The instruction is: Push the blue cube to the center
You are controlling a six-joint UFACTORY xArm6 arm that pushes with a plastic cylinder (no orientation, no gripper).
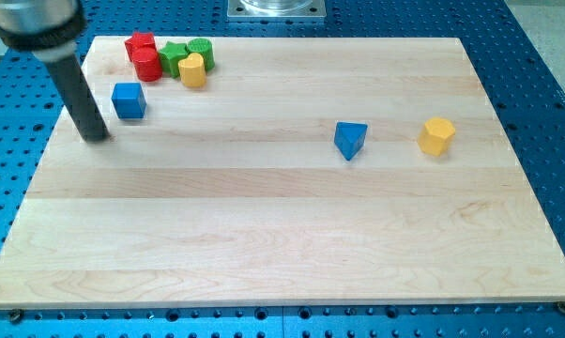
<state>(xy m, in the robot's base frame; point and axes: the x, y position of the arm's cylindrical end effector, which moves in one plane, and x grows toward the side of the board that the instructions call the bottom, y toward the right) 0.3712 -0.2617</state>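
Observation:
The blue cube (129, 99) sits on the wooden board (264, 235) near the view's upper left. My tip (97, 137) rests on the board just left of and slightly below the cube, a small gap apart from it. The dark rod rises from the tip toward the view's top left corner.
A cluster at the view's top left holds two red blocks (143, 54), two green blocks (187, 53) and a yellow block (192, 70). A blue triangular block (350, 140) lies right of centre. A yellow block (436, 135) lies further right.

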